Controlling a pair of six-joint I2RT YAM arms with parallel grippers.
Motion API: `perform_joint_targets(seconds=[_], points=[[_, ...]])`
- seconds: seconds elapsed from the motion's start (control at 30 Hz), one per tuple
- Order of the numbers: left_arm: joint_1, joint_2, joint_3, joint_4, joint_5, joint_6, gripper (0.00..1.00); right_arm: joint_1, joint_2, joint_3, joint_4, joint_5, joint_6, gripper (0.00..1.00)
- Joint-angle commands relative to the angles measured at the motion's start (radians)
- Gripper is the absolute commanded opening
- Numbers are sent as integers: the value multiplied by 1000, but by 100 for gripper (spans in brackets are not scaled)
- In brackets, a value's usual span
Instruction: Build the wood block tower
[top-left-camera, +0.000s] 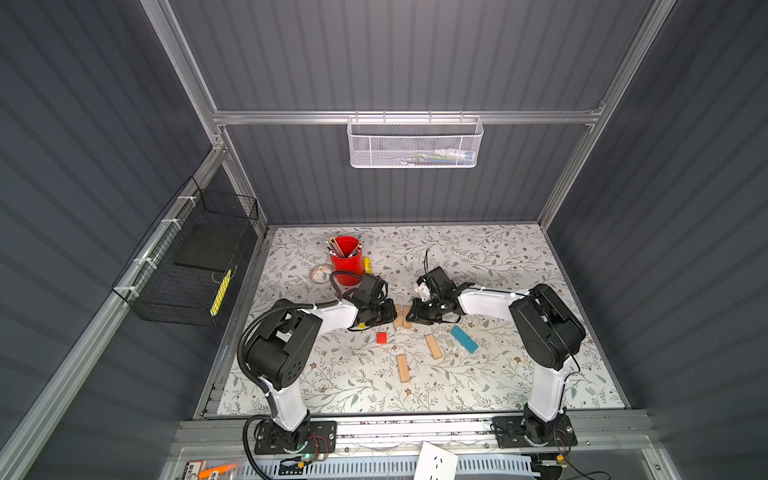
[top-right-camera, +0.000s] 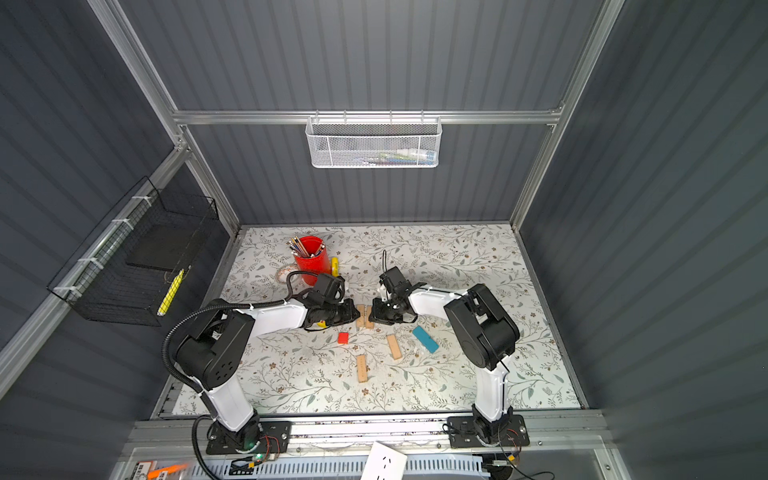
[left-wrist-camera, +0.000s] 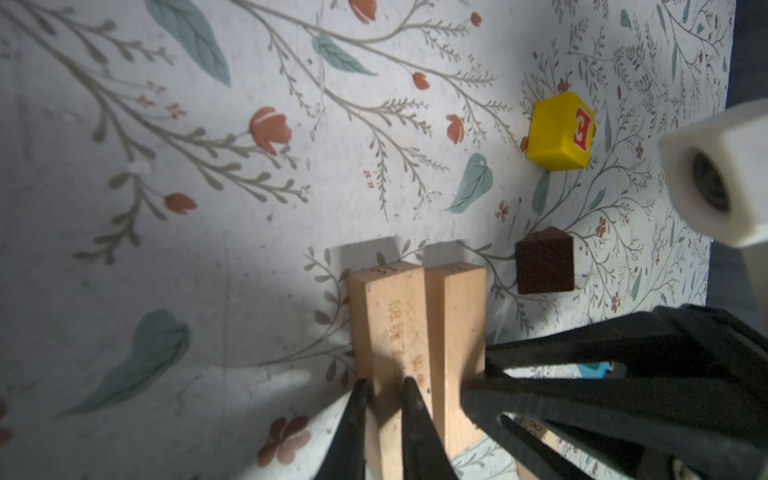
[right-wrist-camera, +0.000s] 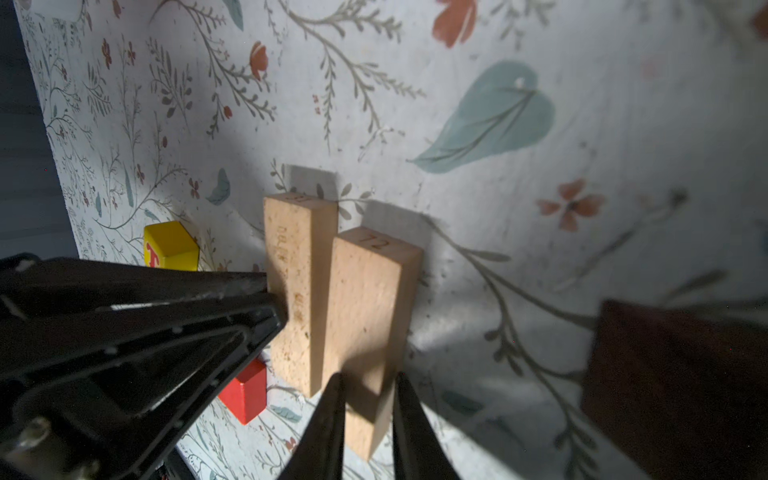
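Both top views look steeply down from high above the near edge onto the whole floral table (top-left-camera: 478, 386), almost identically. Each wrist camera sits very close over the table, facing along the same two tan planks (left-wrist-camera: 390, 324) (right-wrist-camera: 365, 299), which all four views share.

Grippers meeting at two tan planks on the floral worktop (top-left-camera: 519, 374)

The left gripper (top-left-camera: 392, 315) touches the left plank (top-left-camera: 399, 322) and the right gripper (top-left-camera: 412, 314) touches the right plank (top-left-camera: 407, 323), with the planks side by side between them. A red cube (top-left-camera: 382, 338) lies just beside the left gripper. A blue plank (top-left-camera: 464, 339) and a slanted tan plank (top-left-camera: 433, 346) lie near the right gripper.
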Motion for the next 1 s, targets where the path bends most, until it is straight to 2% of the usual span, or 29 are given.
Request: perform_joint_targets(seconds=[0.0, 0.47, 0.7, 0.97], points=[[5, 23, 22, -59, -7, 65, 16, 0, 28, 27, -56, 33, -49, 22], [1, 32, 19, -32, 63, 58, 14, 0, 29, 51, -54, 13, -82, 23], [-7, 29, 23, -48, 46, 38, 14, -1, 31, 54, -55, 5, -84, 23], [-17, 5, 27, -47, 20, 26, 21, -1, -6, 41, -58, 15, -97, 32]])
